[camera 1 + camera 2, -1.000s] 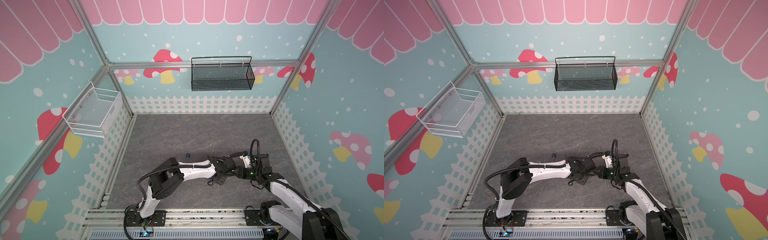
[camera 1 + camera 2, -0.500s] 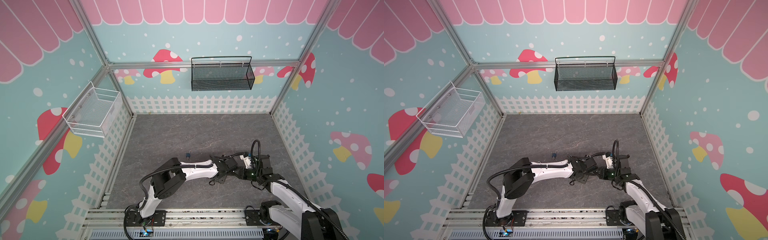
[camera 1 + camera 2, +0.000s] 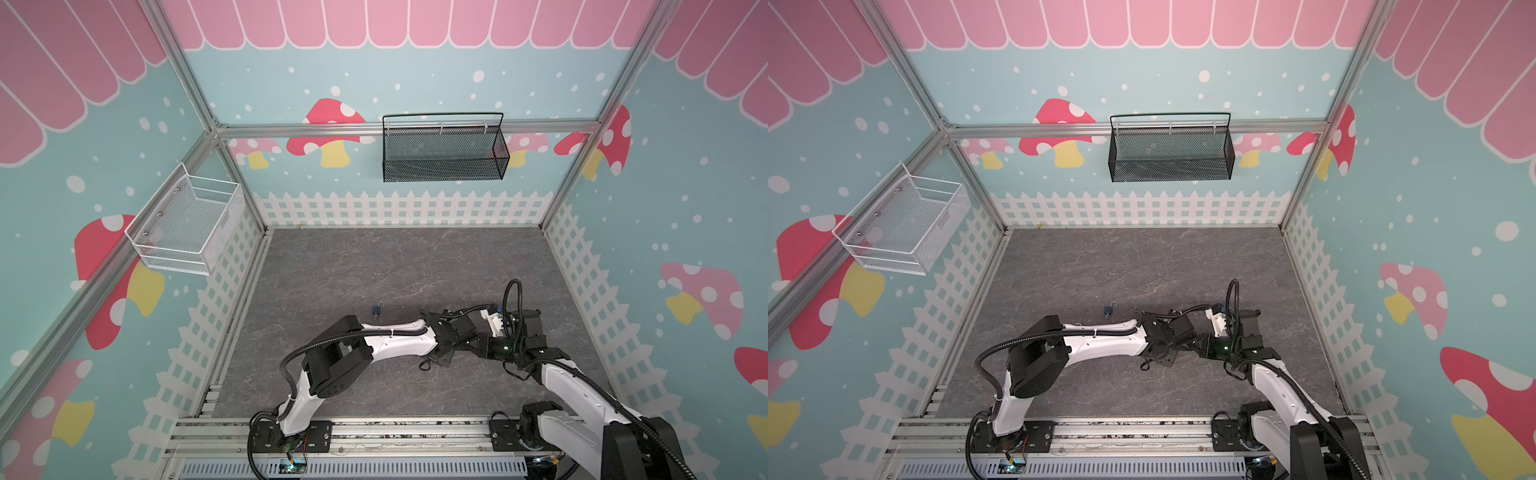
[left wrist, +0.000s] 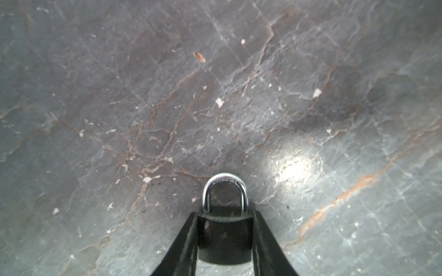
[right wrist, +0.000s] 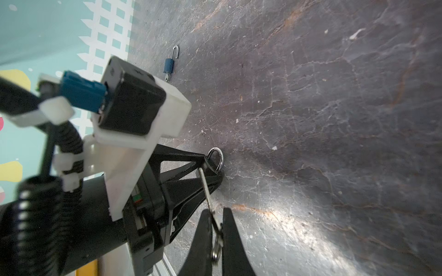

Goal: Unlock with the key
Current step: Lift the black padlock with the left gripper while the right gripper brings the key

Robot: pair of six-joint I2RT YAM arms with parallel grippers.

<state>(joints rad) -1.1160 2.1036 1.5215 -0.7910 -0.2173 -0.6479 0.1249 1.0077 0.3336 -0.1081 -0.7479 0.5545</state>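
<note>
Black padlock [image 4: 224, 239], silver shackle [image 4: 223, 182] closed, pinched at its sides by left gripper [image 4: 225, 216]. Thin silver key [image 5: 206, 188] pinched in right gripper [image 5: 216, 215]; tip at padlock's base, possibly inserted.

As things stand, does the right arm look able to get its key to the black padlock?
Probably yes: the right claw is shut on the key, whose tip sits right at the black padlock held in the left claw; nothing stands between them.
</note>
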